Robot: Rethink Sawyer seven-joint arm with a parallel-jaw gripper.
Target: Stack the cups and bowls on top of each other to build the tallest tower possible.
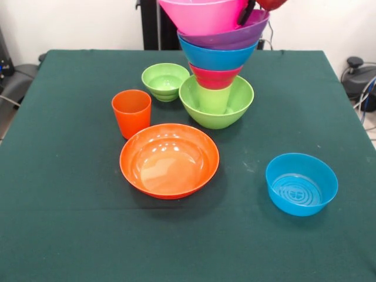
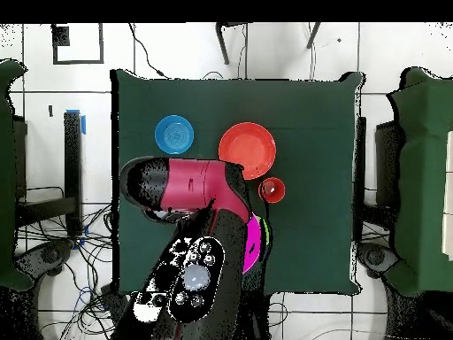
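The tower stands at the back middle of the table in the front view. Its base is a medium green bowl (image 1: 216, 108) holding a lime cup (image 1: 214, 98), with a red bowl (image 1: 214, 77), a blue bowl (image 1: 217, 57) and a purple bowl (image 1: 238, 36) above. A pink bowl (image 1: 202, 13) sits tilted on top, its upper part cut off by the frame. My gripper (image 1: 246, 16) is at the pink bowl's right rim, shut on it. In the overhead view the arm (image 2: 199, 190) hides the tower; only a pink and a green sliver (image 2: 254, 243) show.
A small green bowl (image 1: 165, 81) and an orange cup (image 1: 131, 113) stand left of the tower. A large orange bowl (image 1: 169, 160) lies in front, and a blue bowl (image 1: 301, 184) at front right. The orange bowl (image 2: 247, 150), orange cup (image 2: 272, 189) and blue bowl (image 2: 174, 135) also show overhead.
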